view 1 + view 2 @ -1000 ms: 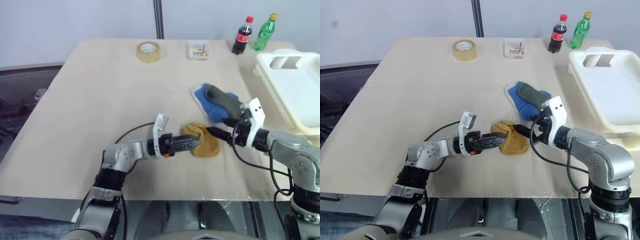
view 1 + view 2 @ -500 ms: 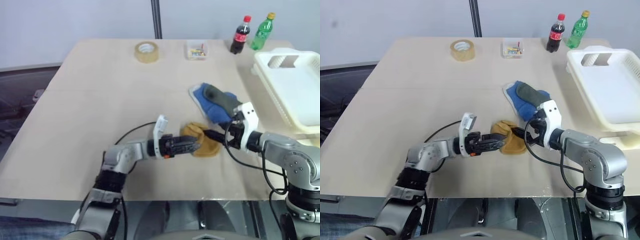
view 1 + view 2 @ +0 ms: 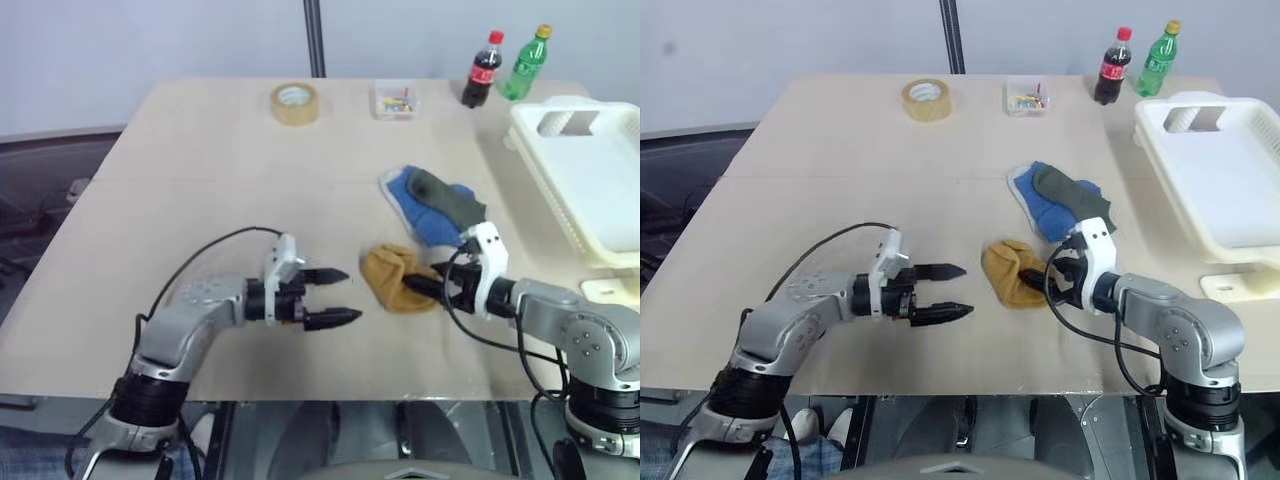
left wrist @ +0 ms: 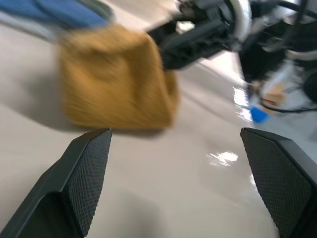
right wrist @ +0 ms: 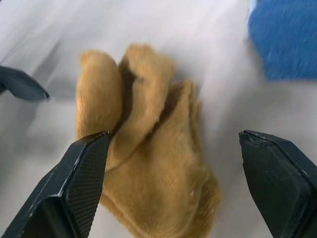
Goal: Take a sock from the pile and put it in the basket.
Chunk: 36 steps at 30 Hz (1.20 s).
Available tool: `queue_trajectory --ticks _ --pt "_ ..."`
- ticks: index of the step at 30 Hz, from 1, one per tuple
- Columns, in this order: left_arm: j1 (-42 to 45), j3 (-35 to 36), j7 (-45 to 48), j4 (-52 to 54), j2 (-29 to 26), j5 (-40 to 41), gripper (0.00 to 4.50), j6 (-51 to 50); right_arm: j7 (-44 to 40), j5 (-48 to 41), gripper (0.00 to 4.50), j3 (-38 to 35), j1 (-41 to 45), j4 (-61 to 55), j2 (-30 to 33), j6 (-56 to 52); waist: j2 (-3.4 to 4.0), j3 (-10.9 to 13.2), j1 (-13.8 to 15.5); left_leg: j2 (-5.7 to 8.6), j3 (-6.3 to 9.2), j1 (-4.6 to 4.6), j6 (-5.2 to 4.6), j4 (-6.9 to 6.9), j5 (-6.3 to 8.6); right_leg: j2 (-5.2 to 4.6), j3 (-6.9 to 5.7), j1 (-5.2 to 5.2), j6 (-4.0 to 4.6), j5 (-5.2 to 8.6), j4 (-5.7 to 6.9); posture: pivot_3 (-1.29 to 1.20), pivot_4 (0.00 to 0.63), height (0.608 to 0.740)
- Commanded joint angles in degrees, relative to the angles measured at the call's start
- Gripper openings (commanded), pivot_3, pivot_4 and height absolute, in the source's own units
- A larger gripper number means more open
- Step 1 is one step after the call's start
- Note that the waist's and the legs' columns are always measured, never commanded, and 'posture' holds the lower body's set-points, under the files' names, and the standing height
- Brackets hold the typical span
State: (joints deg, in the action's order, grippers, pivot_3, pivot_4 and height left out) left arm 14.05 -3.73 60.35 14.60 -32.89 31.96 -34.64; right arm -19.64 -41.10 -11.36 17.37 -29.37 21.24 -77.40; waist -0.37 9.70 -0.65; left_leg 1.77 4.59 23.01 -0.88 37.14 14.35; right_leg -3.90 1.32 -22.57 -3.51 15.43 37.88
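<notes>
The mustard-yellow sock (image 3: pixel 395 277) lies crumpled on the table, a little in front of the pile's blue sock (image 3: pixel 410 195) and dark grey-green sock (image 3: pixel 452 202). My left gripper (image 3: pixel 340 296) hovers open and empty a short way left of the sock, pointing at it. My right gripper (image 3: pixel 422 282) is open at the sock's right edge. In the right wrist view the sock (image 5: pixel 143 163) lies between that gripper's spread fingers (image 5: pixel 74 198). The cream basket (image 3: pixel 600 190) stands at the table's right side.
Along the far edge stand a tape roll (image 3: pixel 296 103), a small clear box (image 3: pixel 397 100), a cola bottle (image 3: pixel 482 70) and a green bottle (image 3: pixel 527 63). A black cable loops in the air from my left arm to its wrist camera. The front edge of the table runs close below both grippers.
My left gripper has pulled back to the left, away from the yellow sock, and rolled so its fingers are side by side. The right gripper has sunk slightly at the sock's right edge.
</notes>
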Motion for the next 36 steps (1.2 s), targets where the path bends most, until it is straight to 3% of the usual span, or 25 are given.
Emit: queue_trajectory --ticks 1,11,19,25,28,35,36 --pt "-0.52 3.00 -2.22 3.37 1.35 1.69 4.46 2.32 -0.18 -3.39 4.31 -1.84 1.71 -4.54 0.75 -1.85 0.00 0.00 -0.07 0.00 0.00 0.00 0.00 0.00 0.00 0.01 0.00 0.00 0.00 0.00 0.00 0.00 0.150 0.738" --pt "-1.26 4.23 -3.79 5.23 -0.34 1.86 4.46 2.33 3.20 -4.16 4.31 1.07 4.06 -5.71 -1.96 -3.46 0.00 0.00 -0.32 -0.06 -0.04 -0.04 0.00 0.01 0.00 0.15 0.05 -0.02 0.00 0.00 0.08 0.00 0.150 0.738" --pt "-1.98 5.33 -4.23 9.34 -1.68 3.28 4.46 2.24 3.92 3.04 4.31 10.03 -0.52 -3.33 2.93 0.68 0.00 0.00 -0.20 -0.03 -0.04 0.00 0.00 0.02 0.00 0.12 0.05 -0.02 0.00 0.00 0.04 0.00 0.150 0.738" --pt "-2.49 4.46 -4.13 10.49 -3.26 2.22 4.46 3.37 2.80 3.06 4.31 10.84 -1.69 -2.87 3.54 1.71 0.00 -0.01 -0.25 -0.05 -0.04 -0.10 0.00 0.02 0.00 0.17 0.05 0.04 0.00 0.00 0.08 0.00 0.150 0.738" --pt "-2.44 4.10 -4.42 10.61 -3.21 2.19 4.50 3.75 2.70 2.66 3.48 11.20 -1.67 -2.50 2.44 1.82 -0.01 -0.01 -0.25 -0.05 -0.05 -0.09 0.00 0.03 0.00 0.17 0.05 0.04 0.00 0.00 0.07 0.00 0.150 0.738" --pt "-2.95 4.05 -4.82 10.65 -2.96 2.02 4.50 4.40 2.93 1.49 0.09 10.18 -1.21 -2.01 -0.64 1.05 -0.01 -0.01 -0.29 -0.06 -0.07 -0.09 0.00 0.03 0.00 0.18 0.08 0.03 0.00 0.00 0.08 0.00 0.150 0.738" --pt "-2.94 4.02 -4.82 10.55 -2.94 2.02 4.50 4.46 2.89 1.59 0.04 10.28 -1.10 -1.79 -0.79 1.13 0.00 -0.01 -0.29 -0.06 -0.07 -0.09 0.00 0.03 0.00 0.18 0.08 0.03 0.00 0.00 0.08 0.00 0.150 0.738"
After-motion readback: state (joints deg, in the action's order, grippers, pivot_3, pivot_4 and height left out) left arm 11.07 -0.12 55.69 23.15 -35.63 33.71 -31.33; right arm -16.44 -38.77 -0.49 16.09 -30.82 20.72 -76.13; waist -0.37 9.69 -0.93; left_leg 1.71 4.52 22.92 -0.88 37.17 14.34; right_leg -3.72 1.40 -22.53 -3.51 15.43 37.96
